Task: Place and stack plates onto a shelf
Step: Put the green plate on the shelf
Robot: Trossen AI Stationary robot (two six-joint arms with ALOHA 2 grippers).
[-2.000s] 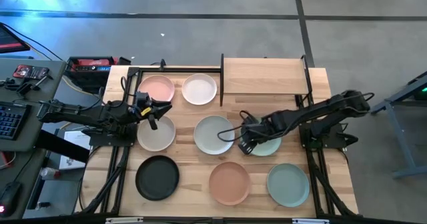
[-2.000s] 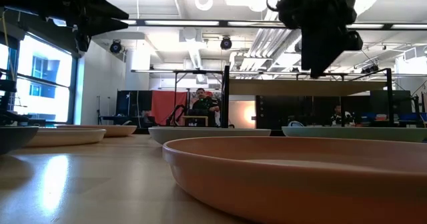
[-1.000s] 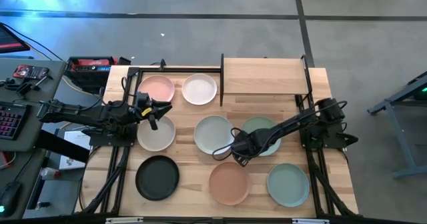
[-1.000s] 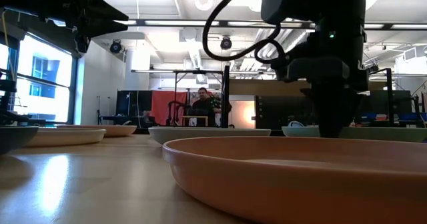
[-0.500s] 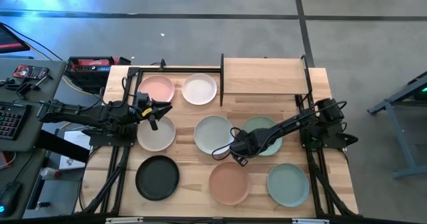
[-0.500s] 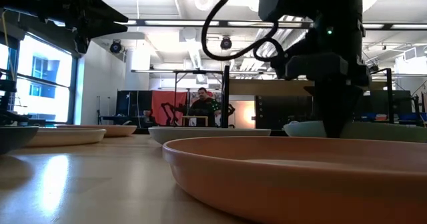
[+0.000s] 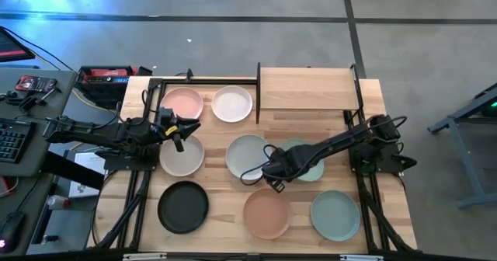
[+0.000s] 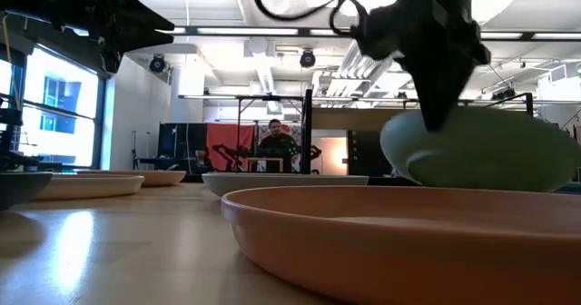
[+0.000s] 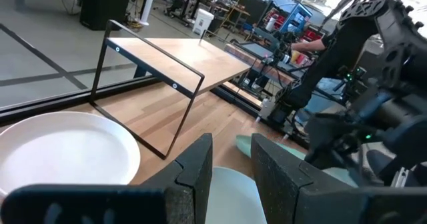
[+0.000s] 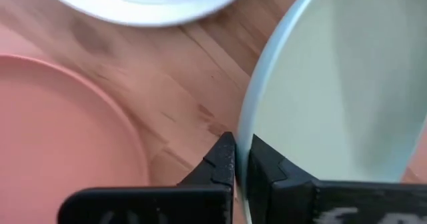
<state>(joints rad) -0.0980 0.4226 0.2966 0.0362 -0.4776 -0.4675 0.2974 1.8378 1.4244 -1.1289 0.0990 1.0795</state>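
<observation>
The right gripper (image 7: 273, 170) pinches the rim of the sage green plate (image 8: 477, 151), fingers squeezed tight on the thin edge. Holding it by the rim tips the plate up off the table, so it can be carried. The shelf (image 7: 307, 88) is the place to go; it stands just behind the plate, at the table's far side, and its wood top is bare. The pale grey plate (image 7: 246, 154) lies just beside the held plate, and the terracotta plate (image 7: 266, 213) is near, so lifting straight up looks safest. The left gripper (image 7: 179, 128) waits far from the shelf, over the cream plate (image 7: 180, 155), its fingers (image 9: 200, 164) a little apart.
</observation>
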